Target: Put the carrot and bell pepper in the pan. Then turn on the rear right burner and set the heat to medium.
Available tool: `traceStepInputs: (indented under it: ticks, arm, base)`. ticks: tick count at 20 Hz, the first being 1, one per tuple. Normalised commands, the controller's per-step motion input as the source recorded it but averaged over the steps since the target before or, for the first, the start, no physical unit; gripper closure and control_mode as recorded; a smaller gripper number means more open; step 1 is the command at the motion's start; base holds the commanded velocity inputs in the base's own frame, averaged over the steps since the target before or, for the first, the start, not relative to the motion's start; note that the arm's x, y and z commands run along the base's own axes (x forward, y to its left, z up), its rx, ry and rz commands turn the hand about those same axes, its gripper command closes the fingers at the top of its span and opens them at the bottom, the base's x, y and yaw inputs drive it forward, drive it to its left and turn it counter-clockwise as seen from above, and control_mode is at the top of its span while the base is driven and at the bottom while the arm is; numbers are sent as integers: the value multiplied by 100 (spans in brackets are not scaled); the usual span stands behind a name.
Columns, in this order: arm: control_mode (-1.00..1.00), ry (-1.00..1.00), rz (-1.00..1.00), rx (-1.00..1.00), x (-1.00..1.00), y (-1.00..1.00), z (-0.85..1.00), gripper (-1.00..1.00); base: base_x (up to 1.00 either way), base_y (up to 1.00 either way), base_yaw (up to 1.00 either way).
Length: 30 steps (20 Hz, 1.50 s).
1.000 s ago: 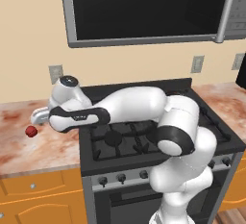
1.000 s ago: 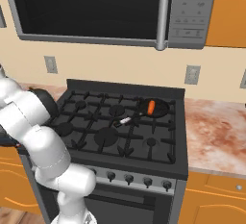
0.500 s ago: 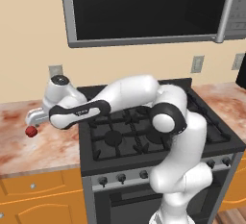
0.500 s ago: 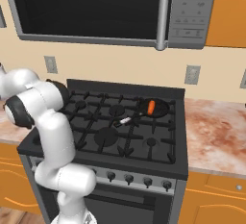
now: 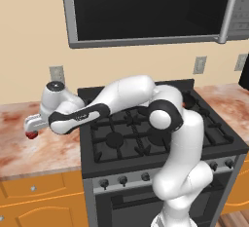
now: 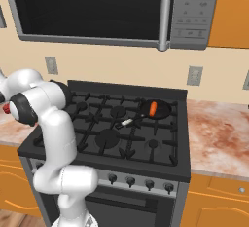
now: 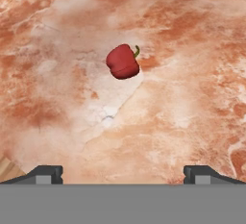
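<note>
Hand view: open tool (image 7: 123,172) above bell pepper (image 7: 123,62).

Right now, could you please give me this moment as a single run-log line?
phase: reaching for bell pepper | tool: open, above it, not touching | carrot: in pan | bell pepper: on counter

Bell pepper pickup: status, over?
Gripper open, above the counter, holding nothing. Bell pepper lies ahead on the counter, untouched. Carrot sits in pan. Nothing between.

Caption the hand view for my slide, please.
Open claw hovering above the red bell pepper lying on the marbled counter.
</note>
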Motion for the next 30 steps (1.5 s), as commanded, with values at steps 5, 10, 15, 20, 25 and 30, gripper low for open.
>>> traceStepInputs:
  ticks: [5,10,15,20,25,30]
  arm:
    - [-100,0,0,0,13,11,-3,-100]
    - [-100,0,0,0,50,16,-13,-100]
    - [-100,0,0,0,52,26,-8,-100]
    - [-100,0,0,0,29,34,0,-100]
    - [-100,0,0,0,32,26,-10,-100]
    - [-100,0,0,0,13,11,-26,-100]
  base:
    - [0,0,0]
    - [0,0,0]
    - [0,0,0]
    - [0,0,0]
    - [0,0,0]
    - [0,0,0]
